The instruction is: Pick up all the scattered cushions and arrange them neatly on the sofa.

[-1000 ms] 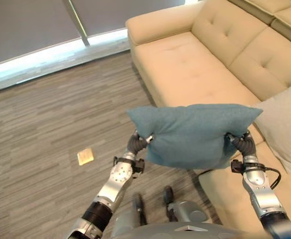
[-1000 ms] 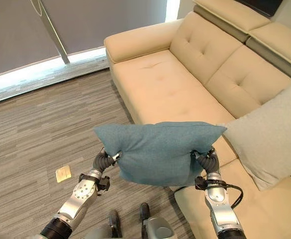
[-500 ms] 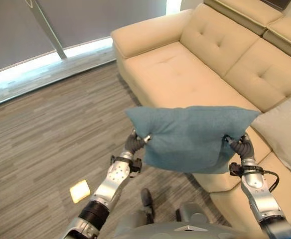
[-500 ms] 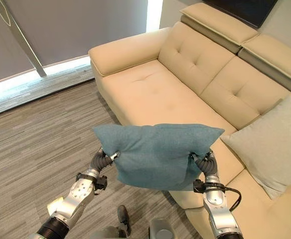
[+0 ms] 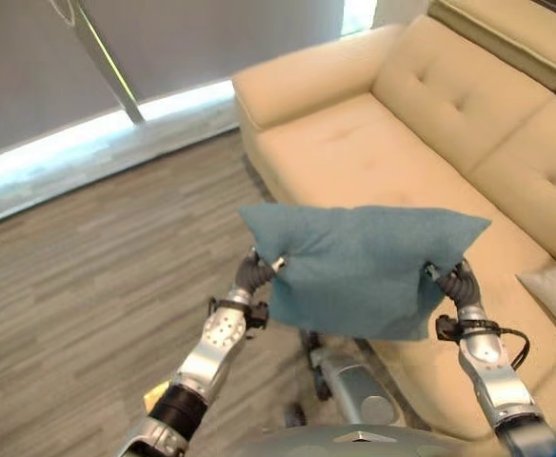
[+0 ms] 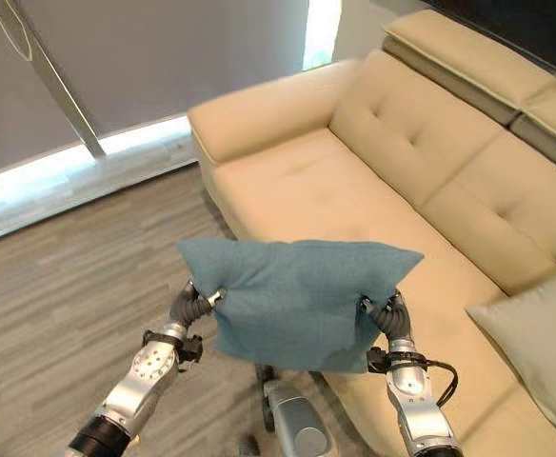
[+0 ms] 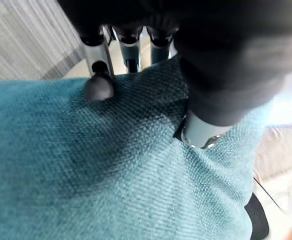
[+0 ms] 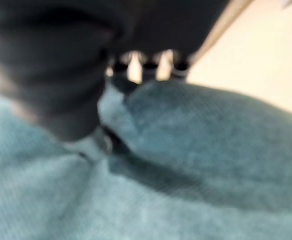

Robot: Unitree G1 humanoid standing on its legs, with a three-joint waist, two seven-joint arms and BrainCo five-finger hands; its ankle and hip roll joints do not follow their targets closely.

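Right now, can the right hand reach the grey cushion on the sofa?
Probably not yet. The right hand and the left hand both grip the teal cushion, so neither is free. The grey cushion lies further along the sofa, with nothing between.

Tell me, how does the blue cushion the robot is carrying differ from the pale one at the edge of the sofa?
The teal cushion is deep blue-green; the grey cushion is pale, close to the sofa's beige. The teal cushion hangs in the air, pinched at its left and right sides by the left hand and the right hand; the grey cushion rests on the sofa, untouched. Both look like soft, square fabric cushions.
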